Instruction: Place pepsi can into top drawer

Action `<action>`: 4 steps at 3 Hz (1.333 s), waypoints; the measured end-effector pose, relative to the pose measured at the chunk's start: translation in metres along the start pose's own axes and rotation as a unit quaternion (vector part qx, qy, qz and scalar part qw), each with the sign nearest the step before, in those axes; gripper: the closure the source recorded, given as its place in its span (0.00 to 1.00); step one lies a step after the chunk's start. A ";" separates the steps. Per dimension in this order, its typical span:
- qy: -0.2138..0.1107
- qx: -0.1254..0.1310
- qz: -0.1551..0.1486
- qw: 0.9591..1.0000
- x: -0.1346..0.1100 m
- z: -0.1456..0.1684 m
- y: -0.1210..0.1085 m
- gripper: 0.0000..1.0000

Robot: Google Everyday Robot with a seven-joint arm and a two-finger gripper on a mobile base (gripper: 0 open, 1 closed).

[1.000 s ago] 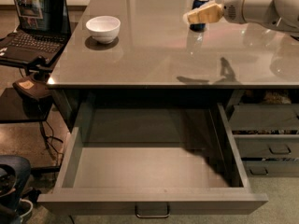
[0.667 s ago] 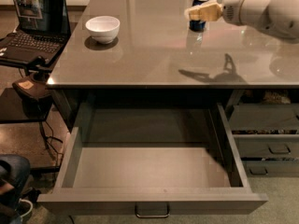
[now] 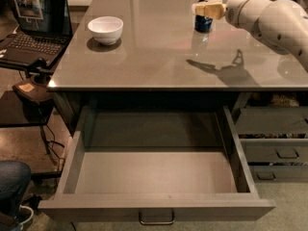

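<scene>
Camera view: the can (image 3: 202, 24) stands upright on the grey table (image 3: 159, 57), far back at about one o'clock on the tabletop and well away from the front edge. My gripper (image 3: 208, 8) is in the air, higher than the can and nearer the camera, reaching in from three o'clock. It covers the can's upper part, so only the blue lower body and a bit of the silver top show. My jaws are wide open, not closed on the can. As far as I can see, the can's base rests on the table.

The top drawer (image 3: 156, 207) is pulled well out at six o'clock, below the table's front edge, with its loop handle (image 3: 156, 219) at the centre of the front. The can is not in it. So the opening is done, and I judge the task to be at its early stage. What is left is a sure grip, a lift, a carry toward six o'clock past the table edge, a lowering into the drawer and a release.

Further out, a white bowl (image 3: 105, 29) sits at eleven o'clock, well apart from the can. A laptop (image 3: 36, 20) stands off the table at ten o'clock. Narrower drawers (image 3: 274, 150) lie at four o'clock.
</scene>
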State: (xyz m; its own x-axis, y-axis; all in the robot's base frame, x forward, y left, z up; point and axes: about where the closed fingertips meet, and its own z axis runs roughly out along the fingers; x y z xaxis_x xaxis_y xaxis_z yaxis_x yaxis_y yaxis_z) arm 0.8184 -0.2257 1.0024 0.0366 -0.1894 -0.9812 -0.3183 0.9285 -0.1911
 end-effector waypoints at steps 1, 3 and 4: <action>0.011 0.006 0.015 1.000 0.024 0.017 0.003 0.00; 0.030 0.052 0.011 0.998 0.062 0.058 -0.031 0.00; 0.014 0.065 0.021 0.998 0.058 0.085 -0.042 0.00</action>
State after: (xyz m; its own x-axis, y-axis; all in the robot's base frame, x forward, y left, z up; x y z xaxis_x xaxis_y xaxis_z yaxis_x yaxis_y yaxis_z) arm 0.9144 -0.2483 0.9513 -0.0014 -0.1564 -0.9877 -0.1944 0.9689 -0.1531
